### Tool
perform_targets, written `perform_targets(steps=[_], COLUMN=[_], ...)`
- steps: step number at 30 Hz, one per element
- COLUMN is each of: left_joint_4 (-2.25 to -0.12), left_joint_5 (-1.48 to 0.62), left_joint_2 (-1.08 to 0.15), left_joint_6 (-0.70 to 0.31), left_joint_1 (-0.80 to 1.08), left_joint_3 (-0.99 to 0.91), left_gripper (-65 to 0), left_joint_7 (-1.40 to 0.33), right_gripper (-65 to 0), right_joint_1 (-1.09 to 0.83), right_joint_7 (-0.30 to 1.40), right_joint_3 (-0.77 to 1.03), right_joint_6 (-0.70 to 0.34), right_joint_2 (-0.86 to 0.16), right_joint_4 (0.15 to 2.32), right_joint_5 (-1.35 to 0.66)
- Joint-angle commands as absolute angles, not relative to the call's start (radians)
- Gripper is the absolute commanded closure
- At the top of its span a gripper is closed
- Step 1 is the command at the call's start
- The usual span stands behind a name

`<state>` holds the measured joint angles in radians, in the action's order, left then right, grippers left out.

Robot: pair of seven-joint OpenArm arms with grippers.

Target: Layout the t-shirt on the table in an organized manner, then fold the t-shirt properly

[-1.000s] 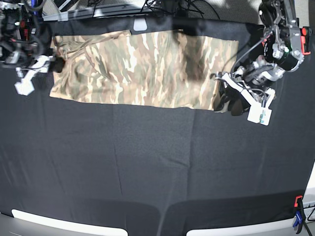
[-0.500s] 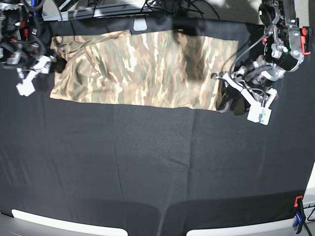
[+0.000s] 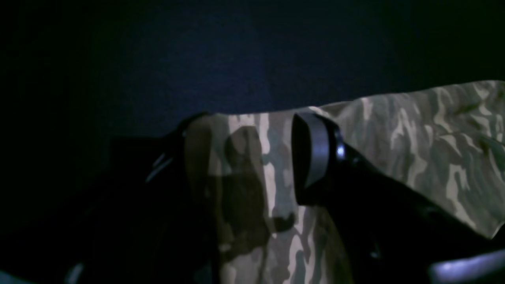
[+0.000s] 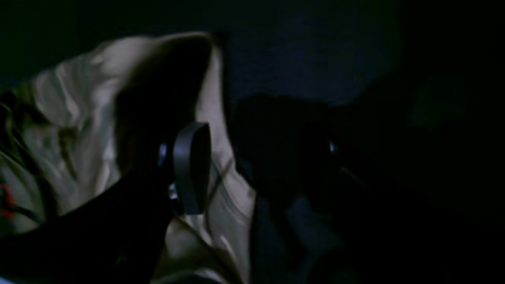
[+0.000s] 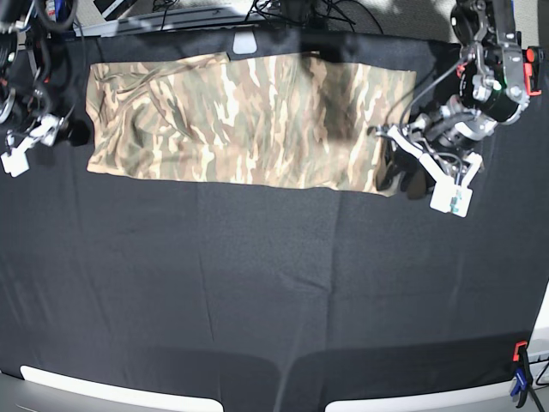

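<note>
We see the camouflage t-shirt (image 5: 244, 120) lying folded into a long flat band across the far part of the black-clothed counter (image 5: 274, 292), its long sides running left to right in the base view. A white patch shows at the counter's far edge, beyond the shirt.

Our left end effector (image 5: 401, 176) hovers at the band's near corner on the base view's right. In the left wrist view its fingers (image 3: 311, 154) stand wide apart astride the shirt edge, holding nothing.

Our right end effector (image 5: 73, 131) hangs just off the shirt's opposite short end. In the right wrist view its fingers (image 4: 191, 165) are spread wide with rumpled cloth between and behind them, not pinched.
</note>
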<state>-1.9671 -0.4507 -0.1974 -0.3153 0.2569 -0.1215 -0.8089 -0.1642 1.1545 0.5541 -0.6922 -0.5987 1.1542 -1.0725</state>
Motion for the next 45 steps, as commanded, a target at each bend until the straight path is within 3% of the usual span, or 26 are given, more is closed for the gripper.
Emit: perform_targets(steps=[1, 5, 12, 17, 25, 45], left_joint_4=[-1.982, -1.982, -1.982, -1.974, -1.876, -1.879], left_joint_5=[-0.461, -0.461, -0.461, -0.461, -0.461, -0.461], left_joint_2=[-0.202, -0.202, -0.203, -0.203, -0.203, -0.203], left_joint_6=[-0.318, -0.318, -0.318, -0.318, -0.319, -0.356], left_joint_1=[0.246, 0.247, 0.247, 0.246, 0.246, 0.232], left_joint_3=[-0.123, -0.123, -0.123, -0.124, -0.123, -0.124], left_gripper=[-30.5, -30.5, -30.5, -30.5, -30.5, -30.5], left_joint_7=[-0.781, -0.765, -0.761, -0.76, -0.738, -0.732], right_gripper=[-35.1, -35.1, -35.1, -35.1, -35.1, -35.1], right_joint_1=[-0.135, -0.077, -0.067, -0.067, -0.067, -0.067], right_joint_7=[1.181, 1.293, 1.332, 1.396, 1.396, 1.396], right_joint_3=[0.558, 0.554, 0.554, 0.554, 0.554, 0.554], right_joint_6=[-0.698, -0.698, -0.698, -0.698, -0.698, -0.698], right_joint_2=[-0.623, -0.609, -0.578, -0.574, -0.574, -0.575], right_joint_4=[1.132, 1.043, 1.038, 1.039, 1.039, 1.039], right_joint_5=[-1.118, -1.23, -1.24, -1.362, -1.417, -1.484])
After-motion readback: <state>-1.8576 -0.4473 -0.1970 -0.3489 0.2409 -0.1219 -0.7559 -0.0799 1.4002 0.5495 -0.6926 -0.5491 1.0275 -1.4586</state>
